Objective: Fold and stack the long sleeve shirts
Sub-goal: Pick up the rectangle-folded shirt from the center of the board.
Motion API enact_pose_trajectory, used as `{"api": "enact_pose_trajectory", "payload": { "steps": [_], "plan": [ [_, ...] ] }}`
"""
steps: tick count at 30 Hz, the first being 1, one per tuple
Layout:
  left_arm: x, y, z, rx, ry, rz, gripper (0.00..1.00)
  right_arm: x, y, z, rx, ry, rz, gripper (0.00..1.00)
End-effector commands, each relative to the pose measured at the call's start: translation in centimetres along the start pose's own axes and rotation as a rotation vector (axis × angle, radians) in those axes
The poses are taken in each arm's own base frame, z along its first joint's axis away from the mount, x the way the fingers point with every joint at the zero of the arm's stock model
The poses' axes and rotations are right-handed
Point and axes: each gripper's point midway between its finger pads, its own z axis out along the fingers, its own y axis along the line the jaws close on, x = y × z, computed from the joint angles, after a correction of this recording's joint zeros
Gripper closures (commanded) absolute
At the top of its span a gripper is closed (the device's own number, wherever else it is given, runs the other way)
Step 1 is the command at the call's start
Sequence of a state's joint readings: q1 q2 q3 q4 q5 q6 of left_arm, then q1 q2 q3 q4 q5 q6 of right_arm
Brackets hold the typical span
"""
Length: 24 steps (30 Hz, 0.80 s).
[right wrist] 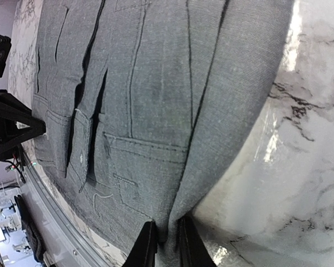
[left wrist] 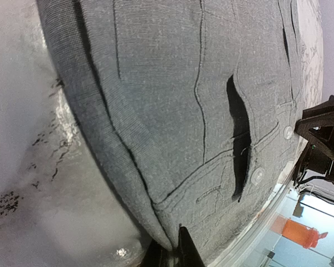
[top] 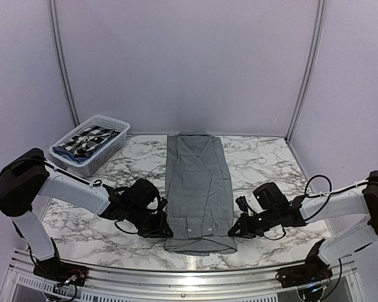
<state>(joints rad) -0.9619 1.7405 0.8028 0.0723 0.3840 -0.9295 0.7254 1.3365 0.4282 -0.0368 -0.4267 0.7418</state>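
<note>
A plain mid-grey long sleeve shirt (top: 198,189) lies in a long narrow strip down the middle of the marble table, sleeves folded in, cuffs with buttons near the front edge. My left gripper (top: 165,231) is shut on the shirt's near left edge (left wrist: 172,242). My right gripper (top: 234,231) is shut on the shirt's near right edge (right wrist: 168,236). Both pinch a fold of grey cloth (left wrist: 156,111) low at the table. The cuffs and buttons show in the left wrist view.
A white basket (top: 69,156) at the back left holds a black-and-white checked shirt (top: 88,139). The table's front metal rail (top: 189,277) runs just below the shirt's near end. Pale lavender walls close the back and sides.
</note>
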Motion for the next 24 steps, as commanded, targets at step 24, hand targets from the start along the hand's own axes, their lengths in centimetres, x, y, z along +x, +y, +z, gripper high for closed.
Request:
{"api": "enact_pose_trajectory", "payload": {
  "steps": [24],
  "plan": [
    [-9.5,-5.5,-6.6,0.154,-0.242,-0.003,1.0,-11.2,6.7,-4.8,-0.065,-0.271,-0.102,1.0]
  ]
}}
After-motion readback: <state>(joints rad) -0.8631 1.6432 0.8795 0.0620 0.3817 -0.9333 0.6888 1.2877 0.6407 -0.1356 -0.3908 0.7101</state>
